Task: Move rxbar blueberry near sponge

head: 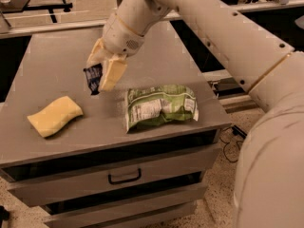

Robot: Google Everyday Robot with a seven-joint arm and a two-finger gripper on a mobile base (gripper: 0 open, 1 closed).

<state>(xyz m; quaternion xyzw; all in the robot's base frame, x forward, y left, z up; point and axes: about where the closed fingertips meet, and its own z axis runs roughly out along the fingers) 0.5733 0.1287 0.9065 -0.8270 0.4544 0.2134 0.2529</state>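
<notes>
1. The end effector (101, 81) is above the worktop (57, 51), past the sponge (54, 116) toward the far edge and on the side of the sponge that faces the green snack bag (160, 106).
2. Its cream fingers are narrowed onto the rxbar blueberry (93, 78), pinching it. The dark wrapper stands roughly on end between them, with its lower corner pointing down at the worktop.
3. The bar hangs a few centimetres clear of the surface.
4. The sponge lies flat near the front edge of the worktop. Nothing touches it, and bare worktop lies between it and the bar.
5. The green snack bag lies flat farther from the sponge than the bar does, and clear of the end effector.
6. Done, as I judge it: the bar is picked up, and it is already much nearer the sponge than the bag is.
7. Left to do: bring the bar a little closer to the sponge, lower it flat onto the bare worktop beside it, let go, and lift clear.
8. Main risk as I see it: dropping the bar on end so that it topples, or nudging the sponge when coming down.
</notes>
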